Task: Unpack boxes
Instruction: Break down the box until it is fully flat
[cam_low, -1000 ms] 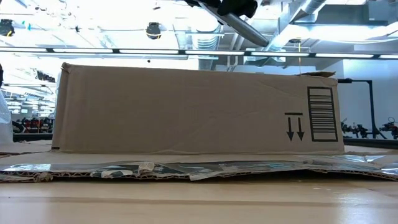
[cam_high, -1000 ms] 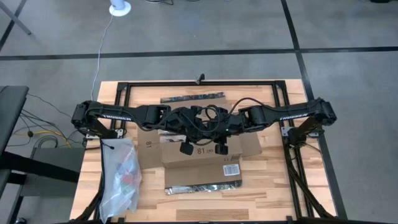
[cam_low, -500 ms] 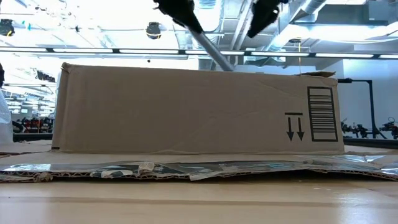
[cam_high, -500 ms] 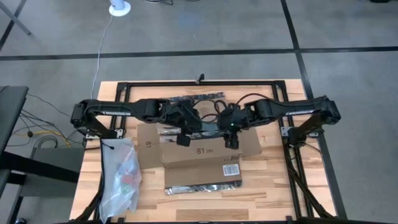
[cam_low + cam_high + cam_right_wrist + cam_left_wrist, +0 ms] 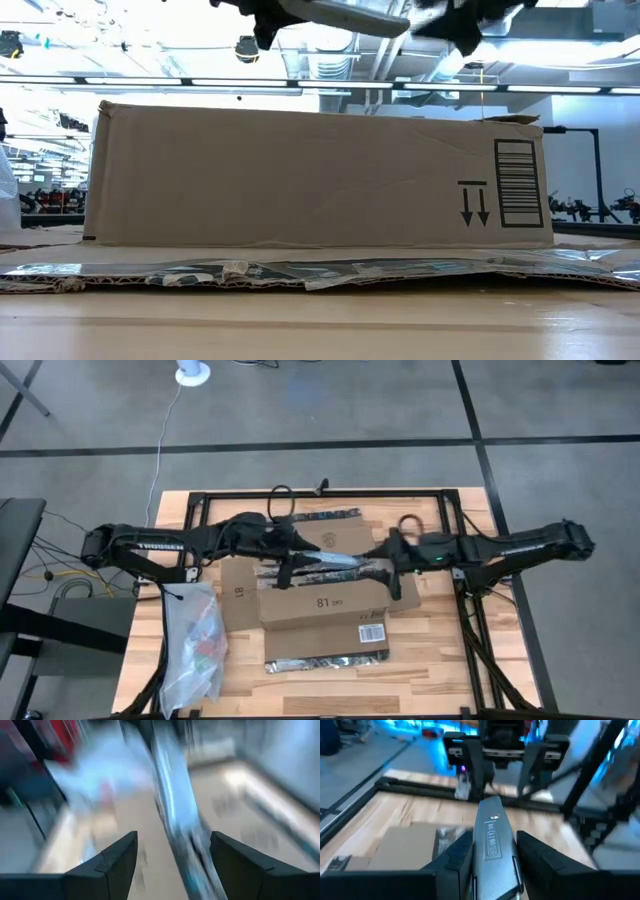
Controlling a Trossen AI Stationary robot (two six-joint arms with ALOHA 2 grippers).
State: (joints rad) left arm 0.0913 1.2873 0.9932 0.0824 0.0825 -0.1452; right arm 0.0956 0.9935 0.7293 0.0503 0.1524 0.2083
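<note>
Roughly, left to right:
Clear bag: plastic bag [image 5: 192, 645] lay at the table's left front edge, just left of the box, coloured contents inside.
Left arm: reached in from the left, over the box's rear half.
Left gripper: left gripper [image 5: 292, 563] was clenched on a silver utility knife [image 5: 335, 559]; left wrist view showed the knife handle [image 5: 493, 842] pinched between both dark fingers [image 5: 454, 860], pointing toward the other arm.
Box: brown cardboard box [image 5: 322, 603] sat mid-table, "81" print and white barcode label facing up, flaps spread flat with dark printed tape along the front flap; in the low view its long side wall [image 5: 300, 180] stood upright, printed arrows and barcode at its right end.
Box vs grippers: box lay directly below and slightly in front of both grippers; low view showed both above the box's top edge, apart from it.
Knife: hung level above the box's rear edge, spanning between the two grippers.
Right gripper: right gripper [image 5: 388, 557] was at the knife's far tip, fingers [image 5: 115, 857] spread either side of a blurred bluish bar, not pinching it.
Right arm: stretched in from the right.
Table: wooden table [image 5: 430, 650], black frame.
</note>
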